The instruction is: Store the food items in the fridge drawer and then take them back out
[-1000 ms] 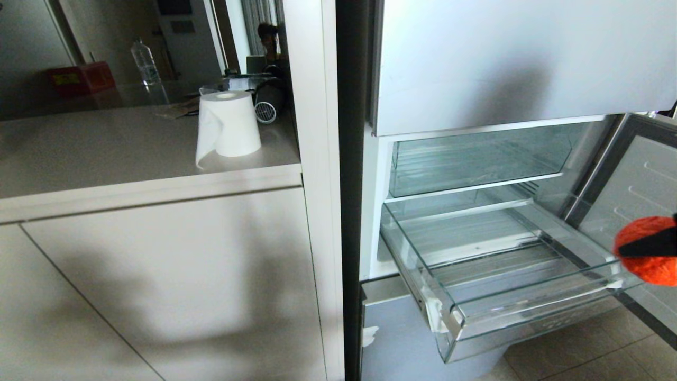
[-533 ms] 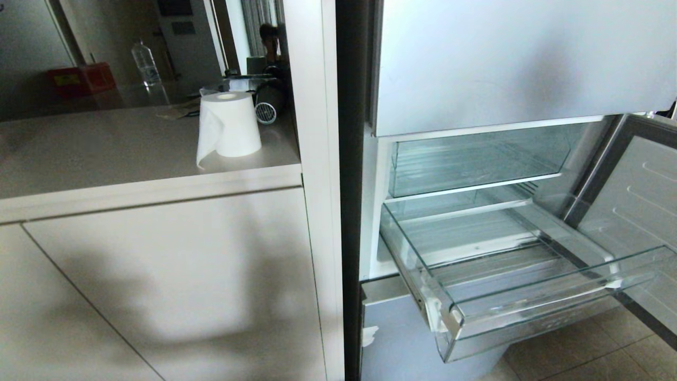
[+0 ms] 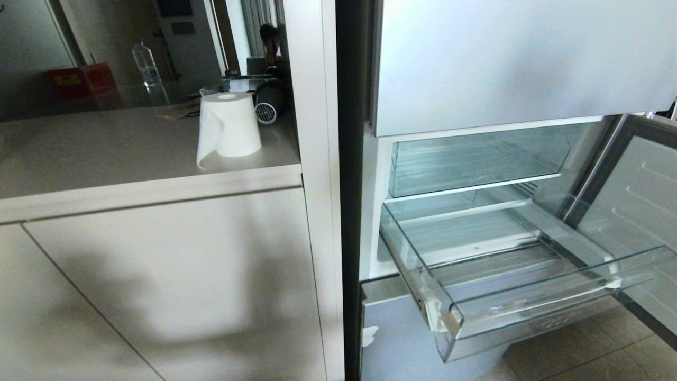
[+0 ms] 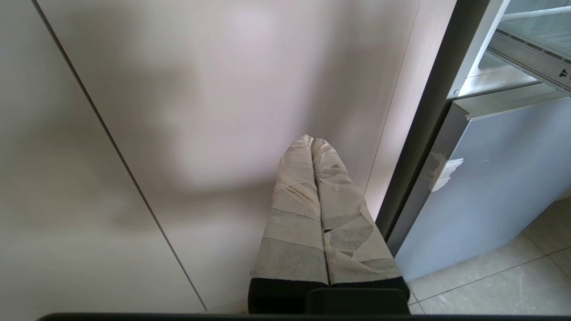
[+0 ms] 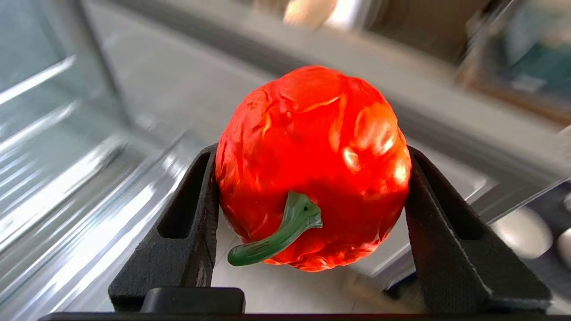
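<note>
In the right wrist view my right gripper (image 5: 312,178) is shut on an orange-red ribbed food item (image 5: 312,151) with a green stem, its black fingers (image 5: 196,209) pressing both sides. Neither the arm nor the item shows in the head view. The clear fridge drawer (image 3: 529,312) stands pulled out of the open fridge, and nothing lies on its ribbed floor. My left gripper (image 4: 312,141) hangs parked before the white cabinet front, its taped fingers pressed together with nothing between them.
The open fridge door (image 3: 634,201) stands at the right of the drawer. A clear bin (image 3: 476,164) sits on the shelf above. On the counter (image 3: 106,153) to the left stand a paper roll (image 3: 228,124) and a water bottle (image 3: 145,62). Tiled floor (image 3: 582,354) lies below.
One second ago the orange-red item in my right gripper showed at the head view's right edge; it has since swung out of that view to the right. The drawer and left arm have not moved.
</note>
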### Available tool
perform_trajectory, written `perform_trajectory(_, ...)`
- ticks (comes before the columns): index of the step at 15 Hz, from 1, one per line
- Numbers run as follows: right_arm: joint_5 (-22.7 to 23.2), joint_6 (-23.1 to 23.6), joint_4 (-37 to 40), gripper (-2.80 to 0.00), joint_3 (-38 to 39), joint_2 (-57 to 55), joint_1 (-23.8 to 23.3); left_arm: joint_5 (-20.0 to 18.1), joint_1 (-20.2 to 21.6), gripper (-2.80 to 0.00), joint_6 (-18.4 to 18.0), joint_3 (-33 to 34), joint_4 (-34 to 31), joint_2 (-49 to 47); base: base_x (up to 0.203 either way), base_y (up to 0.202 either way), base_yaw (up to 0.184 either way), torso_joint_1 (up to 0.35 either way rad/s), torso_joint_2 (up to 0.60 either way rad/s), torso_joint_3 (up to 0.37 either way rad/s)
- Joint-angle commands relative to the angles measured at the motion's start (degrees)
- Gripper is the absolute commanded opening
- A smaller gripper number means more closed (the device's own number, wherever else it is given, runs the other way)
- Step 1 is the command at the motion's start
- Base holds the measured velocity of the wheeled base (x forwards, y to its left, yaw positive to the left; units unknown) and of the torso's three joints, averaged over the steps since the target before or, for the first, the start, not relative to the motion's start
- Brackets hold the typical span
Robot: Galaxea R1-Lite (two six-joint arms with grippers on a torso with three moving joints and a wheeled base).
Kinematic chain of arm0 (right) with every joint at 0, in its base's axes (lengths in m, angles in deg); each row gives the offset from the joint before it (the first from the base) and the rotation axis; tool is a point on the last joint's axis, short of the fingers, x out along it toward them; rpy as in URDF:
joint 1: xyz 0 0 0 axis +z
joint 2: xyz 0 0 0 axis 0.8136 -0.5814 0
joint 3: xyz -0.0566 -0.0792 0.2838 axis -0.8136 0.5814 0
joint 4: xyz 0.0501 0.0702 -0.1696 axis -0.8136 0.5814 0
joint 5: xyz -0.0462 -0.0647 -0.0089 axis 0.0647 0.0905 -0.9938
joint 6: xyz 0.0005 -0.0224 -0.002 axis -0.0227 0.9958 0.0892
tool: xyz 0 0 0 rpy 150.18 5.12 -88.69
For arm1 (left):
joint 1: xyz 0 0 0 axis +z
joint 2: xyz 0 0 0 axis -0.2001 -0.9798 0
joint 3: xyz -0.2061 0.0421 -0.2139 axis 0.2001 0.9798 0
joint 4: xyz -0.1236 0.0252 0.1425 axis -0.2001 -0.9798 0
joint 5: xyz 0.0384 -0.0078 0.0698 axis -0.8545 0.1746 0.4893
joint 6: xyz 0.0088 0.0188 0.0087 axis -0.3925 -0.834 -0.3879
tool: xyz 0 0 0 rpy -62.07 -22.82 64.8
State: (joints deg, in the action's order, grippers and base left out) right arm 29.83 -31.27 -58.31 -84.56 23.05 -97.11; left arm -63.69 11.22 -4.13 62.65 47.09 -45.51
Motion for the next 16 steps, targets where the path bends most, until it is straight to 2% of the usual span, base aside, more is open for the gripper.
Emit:
perform_trajectory(1,0.25,0.52,-2.54,-2.8,1.05,1.13,-2.26,0.01,-0.02,-2.8,0.0,0.0,-0.01,0.02,0.0,0.0,0.0,0.0,0.0,0.0)
perform_trajectory(5,2.91,1.56,-4.97,-2.8,1.38,1.08,-5.89,0.01,-0.02,-2.8,0.0,0.0,-0.01,0.02,-0.001,-0.001,-0.022,0.0,0.0,0.001)
perform_trajectory(16,7.32,1.69,-7.79,-2.8,1.08,-1.09,-13.71,0.01,-0.02,-2.8,0.0,0.0,-0.01,0.02,-0.001,0.007,-0.173,0.004,0.0,0.004)
